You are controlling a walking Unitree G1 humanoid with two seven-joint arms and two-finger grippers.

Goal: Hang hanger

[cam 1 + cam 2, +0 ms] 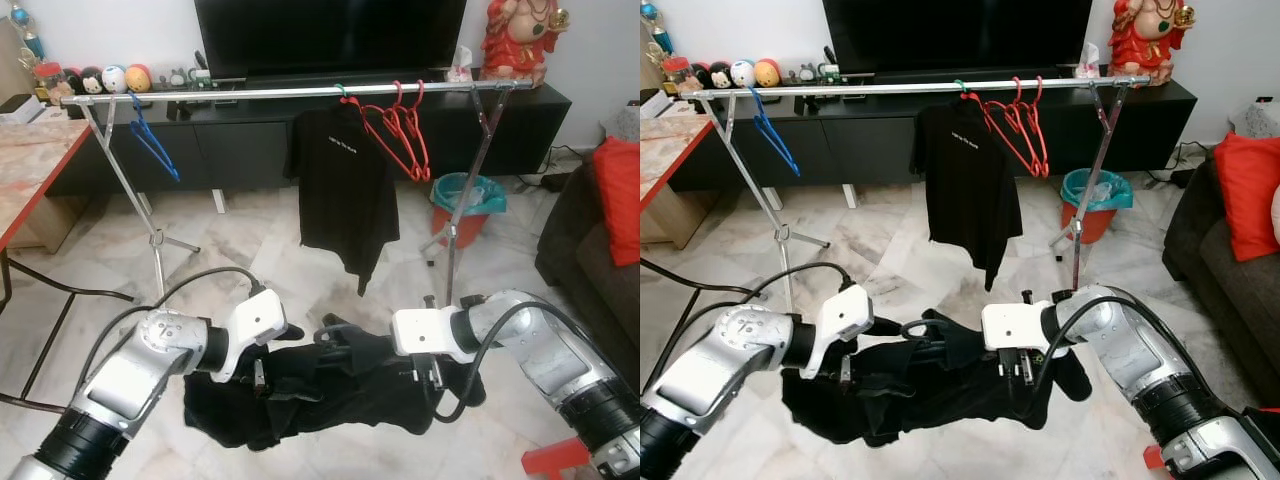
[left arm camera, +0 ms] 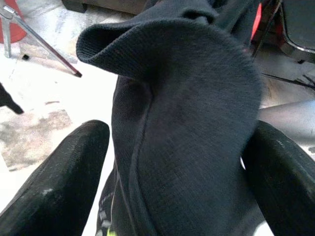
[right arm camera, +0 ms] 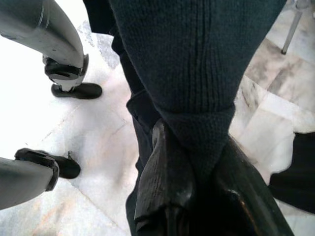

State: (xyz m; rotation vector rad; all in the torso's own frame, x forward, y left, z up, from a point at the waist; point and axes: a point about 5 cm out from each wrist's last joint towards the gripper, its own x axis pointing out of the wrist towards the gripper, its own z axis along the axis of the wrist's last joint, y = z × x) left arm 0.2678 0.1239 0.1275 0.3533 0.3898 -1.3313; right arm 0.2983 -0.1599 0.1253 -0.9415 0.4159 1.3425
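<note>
A black garment [image 1: 320, 390] hangs low over the floor between my two arms, with a dark hook-like loop [image 1: 915, 328] rising from its top edge. My left gripper [image 1: 258, 372] is open around its left end, and thick dark cloth [image 2: 187, 137] fills the gap between the fingers [image 2: 54, 182]. My right gripper [image 1: 430, 375] is shut on a knitted fold [image 3: 197, 98] at the right end. Beyond stands a silver clothes rail [image 1: 300, 92] carrying a blue hanger [image 1: 152, 145], a black T-shirt [image 1: 345, 190] and red hangers [image 1: 400, 135].
A teal and red bucket [image 1: 465, 205] stands by the rail's right leg. A dark sofa with a red cushion [image 1: 620, 200] is at the right, and a red-edged table [image 1: 30, 165] at the left. A black TV console [image 1: 250, 140] runs behind the rail. A red stool [image 1: 555, 460] is near my right arm.
</note>
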